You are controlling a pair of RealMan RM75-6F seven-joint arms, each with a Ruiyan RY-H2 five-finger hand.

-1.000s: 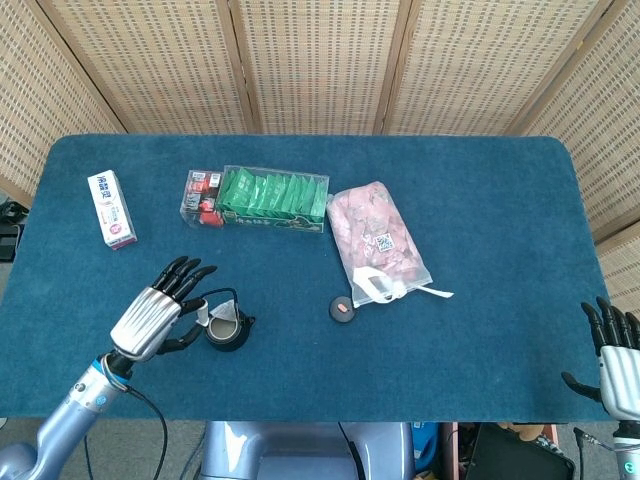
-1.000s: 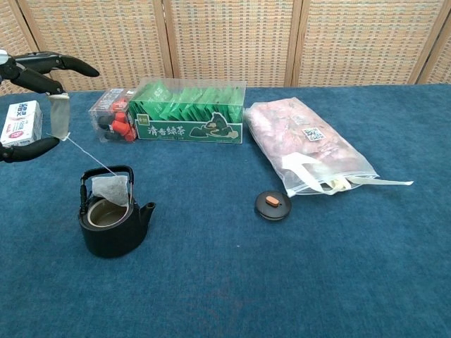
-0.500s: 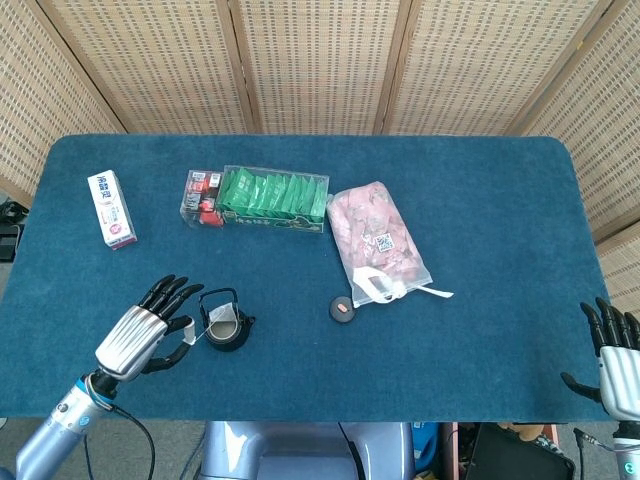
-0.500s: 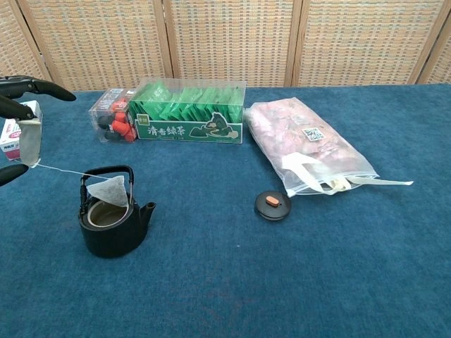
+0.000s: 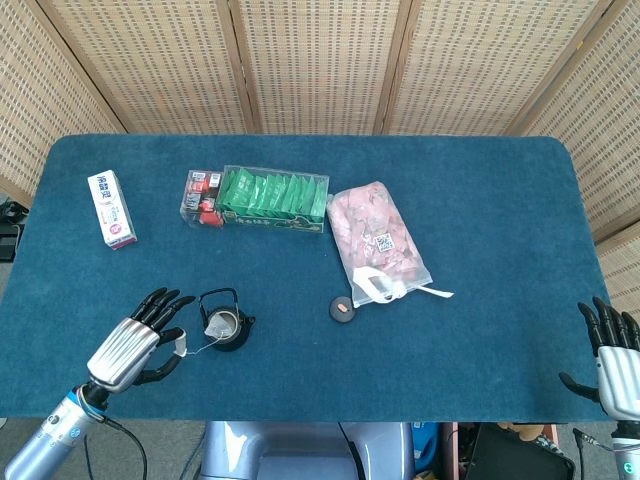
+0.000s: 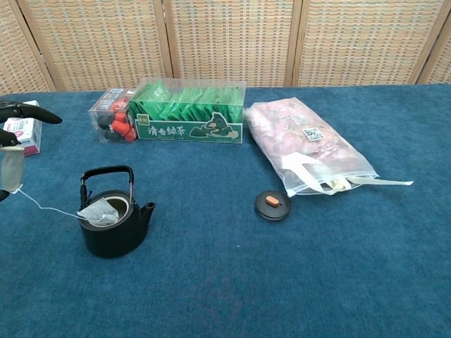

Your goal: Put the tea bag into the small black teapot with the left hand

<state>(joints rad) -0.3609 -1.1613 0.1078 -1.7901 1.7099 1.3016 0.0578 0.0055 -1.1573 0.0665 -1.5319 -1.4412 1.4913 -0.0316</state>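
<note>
The small black teapot [image 5: 226, 325] [image 6: 113, 227] stands lidless near the front left of the blue table. The white tea bag [image 6: 99, 211] [image 5: 217, 323] lies on the left rim of its mouth, partly inside. Its string runs left to the paper tag [image 6: 10, 172] [image 5: 180, 343], which my left hand [image 5: 135, 340] [image 6: 17, 116] pinches, other fingers spread. That hand hovers left of the pot; the chest view shows only its fingertips at the left edge. My right hand [image 5: 612, 352] hovers near the table's front right corner with fingers apart and nothing in it.
The teapot's round lid [image 5: 342, 308] [image 6: 273, 204] lies to the right of the pot. Behind stand a clear box of green tea packets [image 5: 272, 199] [image 6: 187, 113], a pink plastic bag [image 5: 378, 242] [image 6: 310, 148] and a small white carton [image 5: 111, 208] [image 6: 21, 127].
My left hand has drawn back leftward and toward the front edge with the tag. The tea bag has sunk from just below the handle's top onto the teapot's mouth.
</note>
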